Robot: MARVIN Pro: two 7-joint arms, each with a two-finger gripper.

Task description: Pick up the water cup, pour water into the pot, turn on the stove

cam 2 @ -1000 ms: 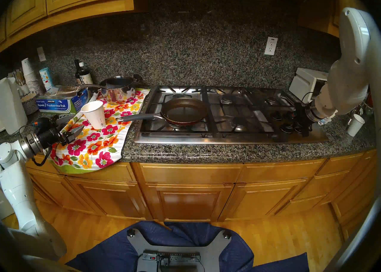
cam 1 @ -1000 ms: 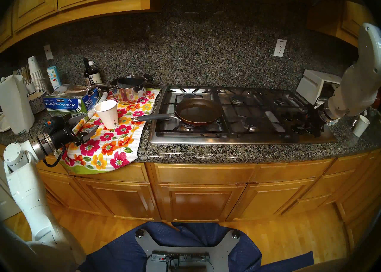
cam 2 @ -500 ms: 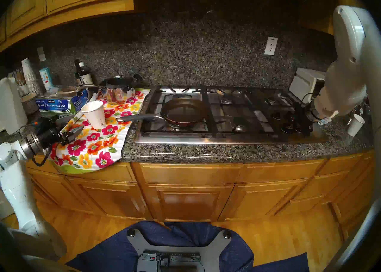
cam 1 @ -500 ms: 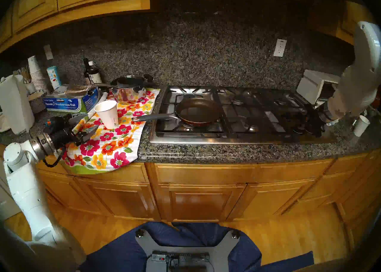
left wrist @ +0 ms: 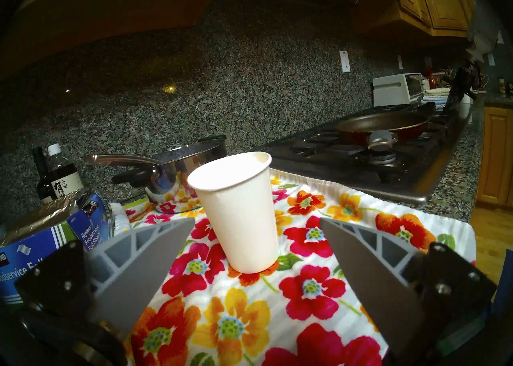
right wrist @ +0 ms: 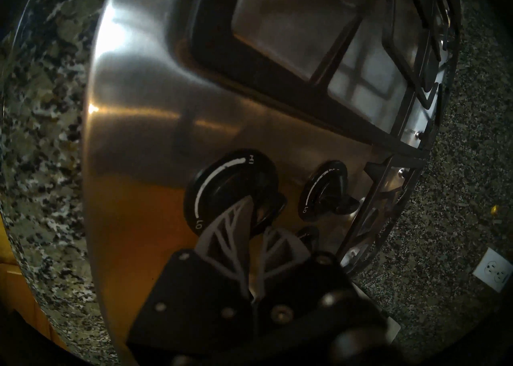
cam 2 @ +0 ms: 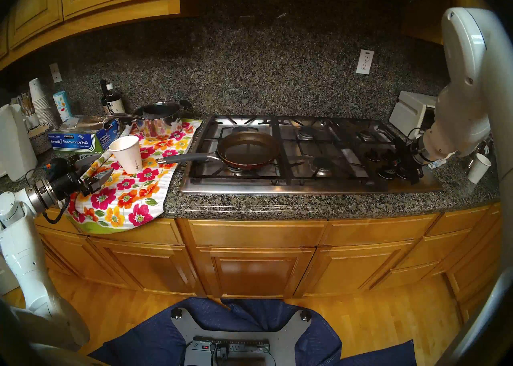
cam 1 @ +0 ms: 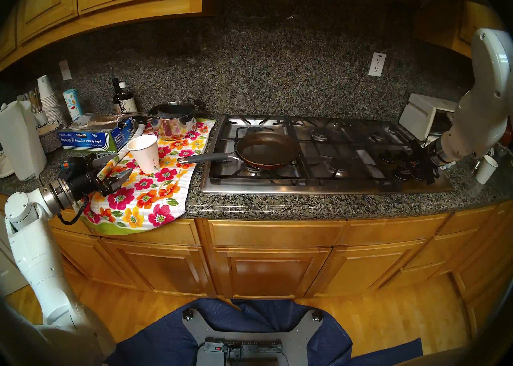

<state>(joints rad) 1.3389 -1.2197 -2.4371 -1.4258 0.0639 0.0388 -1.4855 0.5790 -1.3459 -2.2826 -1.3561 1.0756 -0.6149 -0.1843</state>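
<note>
The white paper water cup [cam 1: 145, 153] [left wrist: 238, 212] stands upright on a flowered towel [cam 1: 144, 193], left of the stove. My left gripper [cam 1: 116, 167] [left wrist: 256, 221] is open and empty, low over the towel, with the cup just beyond its fingertips. The pot, a red frying pan [cam 1: 268, 148] [cam 2: 248, 147] that is dark inside, sits on the front left burner with its grey handle pointing at the cup. My right gripper [right wrist: 258, 215] [cam 1: 417, 165] is shut on a black knob [right wrist: 233, 190] at the right end of the steel stove [cam 1: 333, 187].
A steel saucepan [cam 1: 173, 122] stands on the towel behind the cup. A foil box [cam 1: 88, 139], a dark bottle [cam 1: 125, 101], stacked cups [cam 1: 48, 98] and a paper towel roll [cam 1: 19, 137] crowd the left. Right of the stove are a toaster oven [cam 1: 419, 115] and another white cup [cam 1: 485, 169].
My right arm's elbow and forearm have swung to the left while its gripper stays on the knob. The left arm and the cup have not moved.
</note>
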